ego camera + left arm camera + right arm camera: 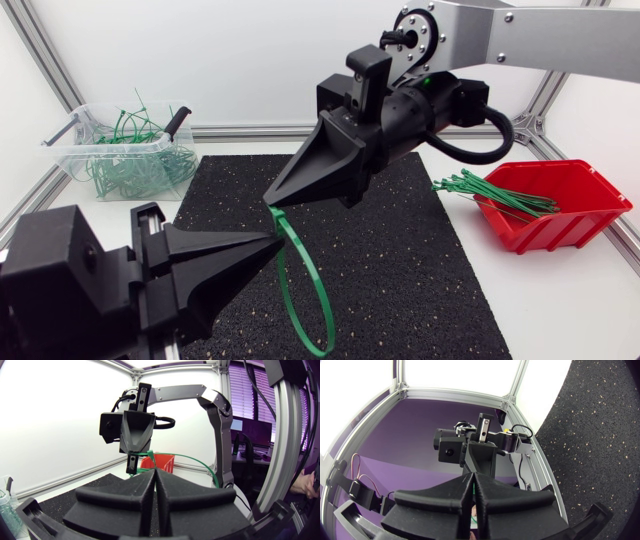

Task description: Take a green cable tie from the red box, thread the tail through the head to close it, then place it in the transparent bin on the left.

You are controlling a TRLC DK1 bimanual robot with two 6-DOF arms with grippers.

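A black speckled mat [400,260] lies flat on the white table [560,300], covering its middle.

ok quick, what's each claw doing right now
left claw: closed on the green cable tie
right claw: closed on the same tie, at its upper end

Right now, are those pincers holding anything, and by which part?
Yes: a green cable tie. The right pincer and left pincer each pinch it at the loop's top.
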